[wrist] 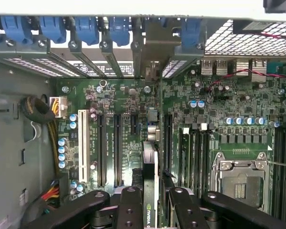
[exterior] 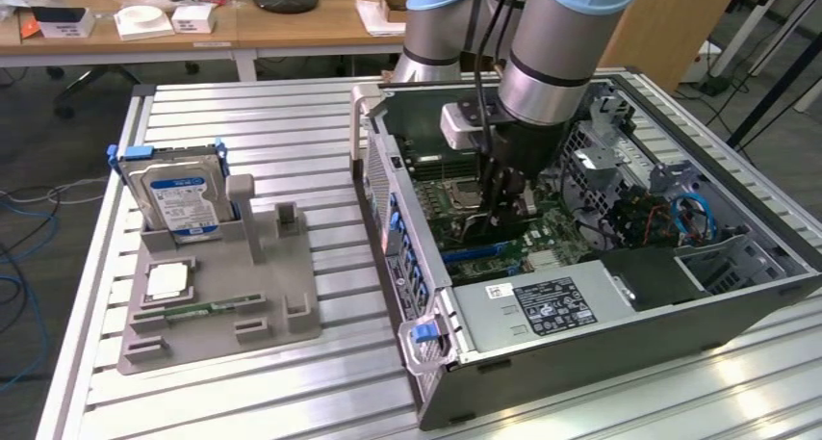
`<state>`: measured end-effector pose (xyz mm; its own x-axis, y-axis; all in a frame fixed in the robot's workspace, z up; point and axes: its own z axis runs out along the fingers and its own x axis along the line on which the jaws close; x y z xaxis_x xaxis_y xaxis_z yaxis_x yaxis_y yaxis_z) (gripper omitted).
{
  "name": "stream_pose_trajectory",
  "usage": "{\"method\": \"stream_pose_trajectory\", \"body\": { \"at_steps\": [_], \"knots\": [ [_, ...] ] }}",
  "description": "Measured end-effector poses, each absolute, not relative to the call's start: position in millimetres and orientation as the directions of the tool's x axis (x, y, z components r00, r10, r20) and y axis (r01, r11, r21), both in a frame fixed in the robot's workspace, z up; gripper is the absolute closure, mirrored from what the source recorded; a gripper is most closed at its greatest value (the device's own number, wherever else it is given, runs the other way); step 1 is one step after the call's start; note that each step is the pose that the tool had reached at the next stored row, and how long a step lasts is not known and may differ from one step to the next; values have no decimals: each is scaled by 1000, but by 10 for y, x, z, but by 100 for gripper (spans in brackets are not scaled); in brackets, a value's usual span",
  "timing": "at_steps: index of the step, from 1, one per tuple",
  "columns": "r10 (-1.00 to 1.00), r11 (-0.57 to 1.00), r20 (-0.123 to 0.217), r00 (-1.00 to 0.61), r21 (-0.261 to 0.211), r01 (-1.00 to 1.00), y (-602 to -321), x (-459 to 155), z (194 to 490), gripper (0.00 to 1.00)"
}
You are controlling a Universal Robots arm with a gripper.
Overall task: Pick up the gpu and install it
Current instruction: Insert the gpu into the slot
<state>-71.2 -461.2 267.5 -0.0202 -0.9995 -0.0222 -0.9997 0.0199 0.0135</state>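
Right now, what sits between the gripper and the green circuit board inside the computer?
The gpu, clamped edge-on in the gripper, stands over the green circuit board, as seen in the wrist view.

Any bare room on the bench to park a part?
Free: slatted table behind the hard drive, and the strip between gray fixture and PC case. Crowded: inside the case, where the claw holds the gpu over the motherboard.
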Motion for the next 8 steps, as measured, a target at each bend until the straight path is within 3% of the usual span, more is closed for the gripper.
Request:
{"method": "stream_pose_trajectory", "body": {
  "at_steps": [8],
  "knots": [
    [-1000,20,-22,-20,13,-1000,-4611,-716,2625,74]
  ]
}}
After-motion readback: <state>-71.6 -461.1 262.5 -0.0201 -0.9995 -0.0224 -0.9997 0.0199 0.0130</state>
